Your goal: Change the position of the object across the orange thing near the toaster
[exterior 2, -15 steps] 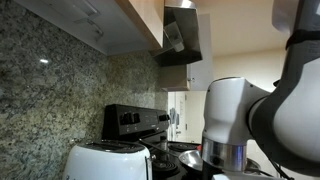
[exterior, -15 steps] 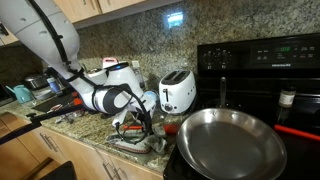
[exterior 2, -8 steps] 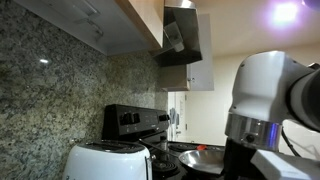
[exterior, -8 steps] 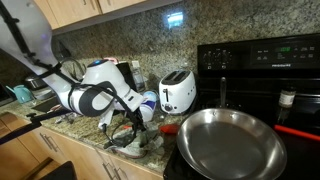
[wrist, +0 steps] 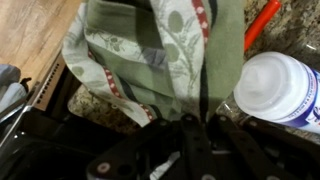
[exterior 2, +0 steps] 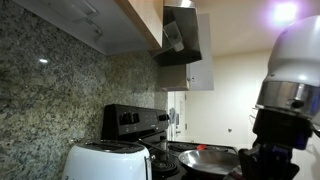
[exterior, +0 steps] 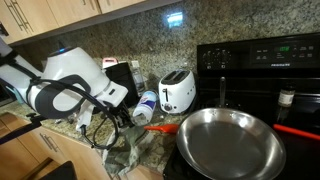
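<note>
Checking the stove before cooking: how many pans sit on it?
1: a round silver frying pan at the black stove's front; another could hide behind it.

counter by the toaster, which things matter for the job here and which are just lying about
Part of the job:
green patterned cloth
orange utensil
toaster
end effector, pinching the cloth

Just lying about:
white bottle
frying pan
black stove
</note>
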